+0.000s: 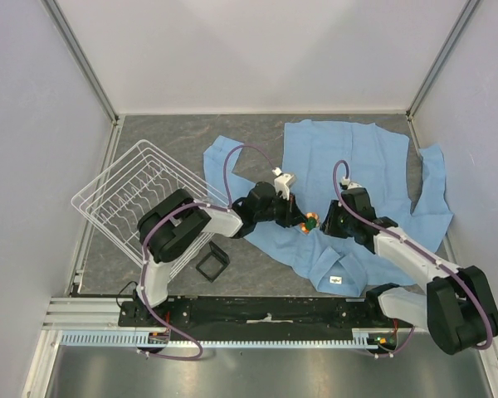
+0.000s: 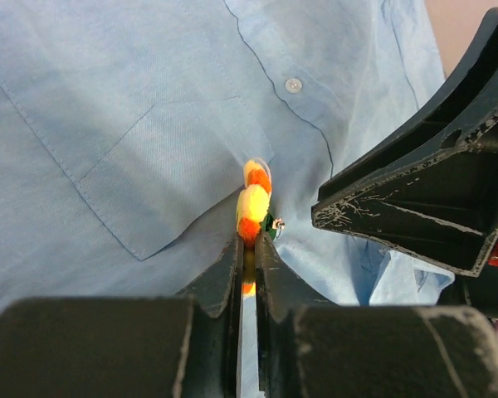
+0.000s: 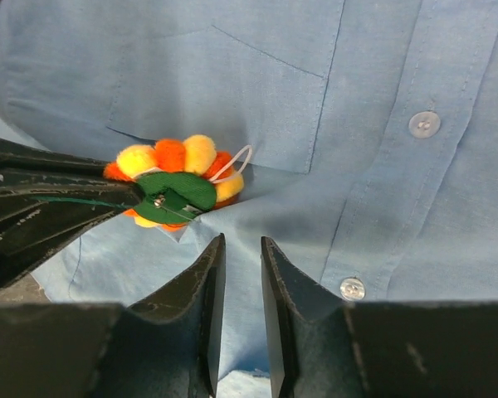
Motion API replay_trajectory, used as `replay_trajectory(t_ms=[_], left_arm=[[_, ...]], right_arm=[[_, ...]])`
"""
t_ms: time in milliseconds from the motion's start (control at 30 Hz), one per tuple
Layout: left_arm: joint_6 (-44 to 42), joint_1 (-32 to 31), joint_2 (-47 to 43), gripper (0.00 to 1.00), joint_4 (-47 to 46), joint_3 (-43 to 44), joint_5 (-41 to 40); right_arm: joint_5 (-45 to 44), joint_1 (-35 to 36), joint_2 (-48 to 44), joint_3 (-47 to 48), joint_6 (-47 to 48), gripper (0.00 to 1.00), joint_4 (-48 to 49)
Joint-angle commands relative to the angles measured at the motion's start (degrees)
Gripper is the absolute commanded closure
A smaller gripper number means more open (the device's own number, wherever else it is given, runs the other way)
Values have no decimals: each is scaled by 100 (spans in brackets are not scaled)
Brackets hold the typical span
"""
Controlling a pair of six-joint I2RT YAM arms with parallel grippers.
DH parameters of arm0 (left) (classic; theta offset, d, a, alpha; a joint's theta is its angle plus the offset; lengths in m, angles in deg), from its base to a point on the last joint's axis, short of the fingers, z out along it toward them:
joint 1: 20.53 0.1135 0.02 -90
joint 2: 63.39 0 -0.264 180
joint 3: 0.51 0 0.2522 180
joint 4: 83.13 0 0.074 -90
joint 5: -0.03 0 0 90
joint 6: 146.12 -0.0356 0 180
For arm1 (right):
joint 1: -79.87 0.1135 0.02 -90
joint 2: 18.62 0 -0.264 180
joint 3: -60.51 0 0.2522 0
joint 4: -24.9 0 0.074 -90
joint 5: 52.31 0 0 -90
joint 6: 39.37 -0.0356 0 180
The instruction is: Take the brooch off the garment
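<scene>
The grey table (image 1: 257, 133) fills the floor of a white-walled cell, and the garment (image 1: 357, 157) – a light blue shirt – lies spread and rumpled over its far right part, one edge trailing toward the near side. A white wire dish rack (image 1: 133, 195) sits tilted on the left of the table, its right edge reaching the cloth. Both arms reach inward and meet over the shirt's near left portion. The left gripper (image 2: 247, 240) comes in from the left with its fingers pressed narrow, pinching the brooch edge-on. From the right wrist, those same dark fingers clamp the green backing. The right gripper (image 3: 242, 249) faces it from the right, its fingers a slim gap apart with only cloth showing between them. Its tips sit just below the brooch and hold nothing. A black square frame (image 1: 210, 263) rests on the bare table near the left arm's base. The breast pocket (image 3: 232, 91) lies flat, and the brooch (image 3: 176, 178) – orange and yellow puffs, a thin white loop at its side – stands at the pocket's lower edge, the cloth creasing toward it. Whether its pin is through the fabric cannot be told. A pale button (image 3: 424, 123) sits on the placket beside it, and a small white label (image 1: 335, 280) shows at the shirt's near edge.
</scene>
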Motion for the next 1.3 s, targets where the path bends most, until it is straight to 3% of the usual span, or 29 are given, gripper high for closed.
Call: replay_trajectory(t_ms=[0, 400, 833, 1267], left_arm=[[879, 150, 312, 98, -760, -114, 753], [1496, 353, 690, 98, -716, 0, 1017], [1505, 370, 743, 98, -716, 18, 1017], [1487, 388, 734, 98, -716, 18, 1052]], right_arm=[[191, 16, 185, 228, 50, 72, 402], [639, 24, 528, 272, -3, 75, 921], [850, 24, 712, 149, -30, 84, 1176], [877, 24, 914, 52, -30, 85, 1246]])
